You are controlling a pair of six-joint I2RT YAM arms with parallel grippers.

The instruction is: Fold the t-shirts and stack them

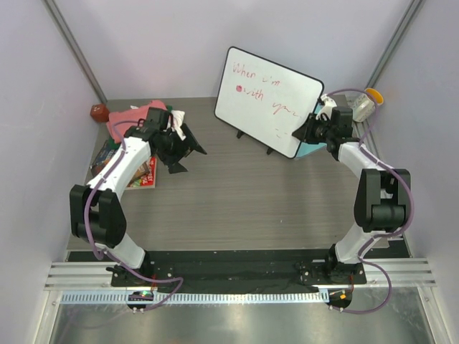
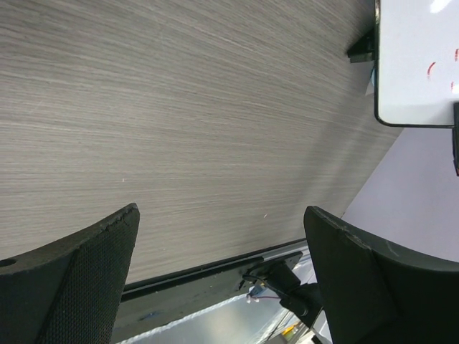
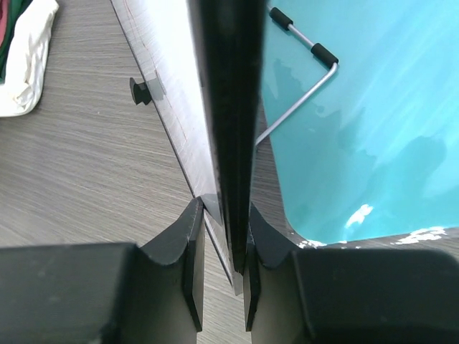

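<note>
The t-shirts lie in a heap at the back left. The salmon-pink one point(image 1: 133, 118) is on top and a cream-white one point(image 1: 176, 122) lies at its right; the cream-white cloth also shows in the right wrist view point(image 3: 30, 61). A sliver of dark green cloth point(image 3: 8, 18) lies beside it. My left gripper point(image 1: 185, 158) is open and empty just right of the heap, over bare table in its wrist view point(image 2: 221, 215). My right gripper point(image 1: 307, 132) is shut on the right edge of the whiteboard point(image 1: 269, 97), the board's edge between its fingers point(image 3: 222, 215).
Glossy books point(image 1: 140, 172) lie under the left arm. A brown object point(image 1: 99, 112) sits in the back left corner. A teal sheet point(image 3: 373, 107) and the wire stand point(image 3: 301, 79) are behind the whiteboard. A yellow-capped container point(image 1: 367, 102) stands at the back right.
</note>
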